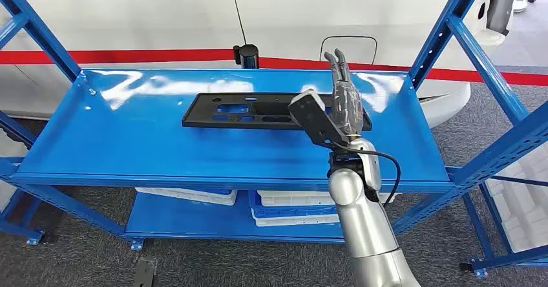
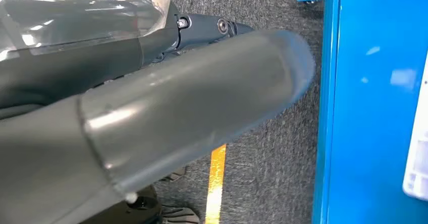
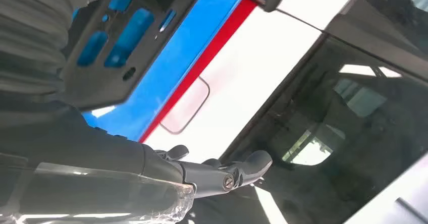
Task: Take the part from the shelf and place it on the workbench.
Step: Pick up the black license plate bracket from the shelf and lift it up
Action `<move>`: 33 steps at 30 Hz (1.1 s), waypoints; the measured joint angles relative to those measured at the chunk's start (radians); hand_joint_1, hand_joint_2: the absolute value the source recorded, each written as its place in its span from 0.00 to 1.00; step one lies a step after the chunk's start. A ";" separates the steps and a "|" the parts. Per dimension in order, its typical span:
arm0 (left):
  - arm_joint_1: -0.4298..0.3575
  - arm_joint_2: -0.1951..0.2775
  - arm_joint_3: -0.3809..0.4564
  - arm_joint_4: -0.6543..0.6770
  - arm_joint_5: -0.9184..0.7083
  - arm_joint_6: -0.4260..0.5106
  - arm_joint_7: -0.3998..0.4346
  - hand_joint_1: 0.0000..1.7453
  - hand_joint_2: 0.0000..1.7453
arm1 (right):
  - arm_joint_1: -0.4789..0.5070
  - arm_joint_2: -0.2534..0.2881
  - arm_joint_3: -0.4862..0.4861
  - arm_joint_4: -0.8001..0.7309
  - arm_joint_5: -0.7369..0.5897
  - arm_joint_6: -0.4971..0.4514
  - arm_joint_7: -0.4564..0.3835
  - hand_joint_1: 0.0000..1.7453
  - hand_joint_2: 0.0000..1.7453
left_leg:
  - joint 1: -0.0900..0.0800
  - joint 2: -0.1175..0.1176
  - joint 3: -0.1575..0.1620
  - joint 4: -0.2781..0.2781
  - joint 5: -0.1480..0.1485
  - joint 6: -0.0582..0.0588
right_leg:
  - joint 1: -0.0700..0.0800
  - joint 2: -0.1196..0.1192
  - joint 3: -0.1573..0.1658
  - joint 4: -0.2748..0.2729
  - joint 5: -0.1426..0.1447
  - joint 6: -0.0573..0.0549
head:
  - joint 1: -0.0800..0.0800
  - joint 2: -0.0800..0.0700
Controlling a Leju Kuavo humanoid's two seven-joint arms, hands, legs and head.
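blue steel shelving [image 1: 161,151] fills the head view, with a white vehicle [image 1: 161,22] carrying a red stripe behind it and grey carpet below. white trays [image 1: 294,206] sit on the lower level. the part [image 1: 249,111], a flat black plate with cut-out slots, lies on the top shelf near the middle of the frame, long side running left to right, probably laid flat so it can be reached from the front.

the right hand [image 1: 342,99] reaches over the part's right end, just right of centre in the frame. its fingers are held straight and close together, pointing away toward the vehicle, palm turned sideways; it grips nothing. whether it touches the part's end i cannot tell, since the hand and wrist camera cover that spot. the pose reads as lining up alongside the plate's end before closing on it.

the left hand [image 2: 151,108] shows in its wrist view, hanging beside the shelf frame above the carpet, near a yellow floor line [image 2: 217,183]. nothing is visibly in it; how far its fingers are spread i cannot tell.
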 joint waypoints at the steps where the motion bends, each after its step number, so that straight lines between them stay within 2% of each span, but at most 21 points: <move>1: -0.001 0.000 -0.001 0.000 -0.002 0.004 0.004 0.00 0.00 | -0.002 0.002 0.009 0.003 0.008 0.000 0.001 0.00 1.00 | -0.001 0.001 0.003 -0.001 0.001 0.004 | 0.000 0.001 0.002 0.000 0.000 0.000 | -0.002 0.000; 4: -0.003 0.001 -0.004 0.000 -0.011 0.019 0.040 0.00 0.00 | -0.006 0.012 0.049 0.020 0.035 0.009 0.006 0.00 1.00 | 0.000 0.007 0.012 -0.011 -0.002 0.015 | 0.003 0.003 0.005 -0.001 -0.004 -0.004 | -0.005 0.000; 8: 0.004 0.003 -0.007 0.000 -0.016 0.021 0.087 0.00 0.00 | -0.006 0.024 0.082 0.050 0.051 0.019 0.008 0.00 1.00 | 0.004 0.009 0.013 -0.019 -0.006 0.017 | 0.010 0.004 0.003 -0.001 -0.008 -0.009 | -0.004 0.000; 11: 0.008 0.004 -0.007 0.001 -0.021 0.050 0.124 0.00 0.00 | -0.008 0.030 0.095 0.069 0.056 0.029 0.008 0.00 1.00 | 0.007 0.009 0.012 -0.020 -0.006 0.010 | 0.012 0.004 0.003 0.000 -0.008 -0.010 | -0.004 0.000; 14: 0.018 0.009 -0.003 0.002 -0.011 0.093 0.229 0.00 0.00 | -0.016 0.041 0.114 0.093 0.067 0.052 0.000 0.00 1.00 | 0.008 0.010 0.012 -0.021 -0.005 -0.001 | 0.013 0.005 0.003 0.000 -0.008 -0.011 | -0.004 0.000; 16: 0.032 0.015 0.001 0.003 -0.005 0.100 0.295 0.00 0.00 | -0.024 0.050 0.131 0.109 0.069 0.063 -0.005 0.00 1.00 | 0.007 0.010 0.013 -0.021 -0.005 -0.004 | 0.013 0.004 0.003 0.000 -0.008 -0.011 | -0.004 0.000; 19: 0.050 0.021 0.003 0.004 -0.018 0.115 0.351 0.00 0.00 | -0.033 0.060 0.147 0.127 0.068 0.071 -0.006 0.00 1.00 | 0.005 0.009 0.014 -0.021 -0.004 -0.006 | 0.012 0.002 0.004 0.000 -0.008 -0.011 | -0.003 0.000; 21: 0.055 0.024 -0.004 0.006 -0.070 0.143 0.461 0.00 0.00 | -0.037 0.064 0.159 0.134 0.063 0.083 -0.006 0.00 1.00 | 0.004 0.009 0.014 -0.021 -0.004 -0.006 | 0.011 0.002 0.005 0.000 -0.008 -0.011 | -0.003 0.000; 24: 0.060 0.028 -0.032 0.010 -0.162 0.183 0.689 0.00 0.00 | -0.039 0.071 0.185 0.141 0.051 0.114 -0.007 0.00 1.00 | 0.003 0.010 0.015 -0.020 -0.004 -0.006 | 0.009 0.002 0.006 0.000 -0.008 -0.011 | -0.003 0.000; 27: 0.068 0.030 -0.058 0.011 -0.205 0.194 0.810 0.00 0.00 | -0.039 0.075 0.219 0.151 0.049 0.146 -0.007 0.00 1.00 | 0.002 0.009 0.015 -0.020 -0.005 -0.006 | 0.008 0.002 0.006 0.000 -0.008 -0.011 | -0.003 0.000; 30: 0.073 0.029 -0.076 0.011 -0.221 0.195 0.832 0.00 0.00 | -0.042 0.084 0.262 0.190 0.071 0.142 -0.004 0.00 1.00 | 0.001 0.009 0.015 -0.020 -0.005 -0.006 | 0.007 0.002 0.006 -0.001 -0.008 -0.011 | -0.003 0.000; 33: 0.073 0.027 -0.081 0.011 -0.220 0.195 0.812 0.00 0.00 | -0.055 0.091 0.305 0.261 0.086 0.093 0.019 0.00 1.00 | 0.001 0.009 0.014 -0.020 -0.005 -0.006 | 0.007 0.002 0.006 -0.001 -0.008 -0.011 | -0.003 0.000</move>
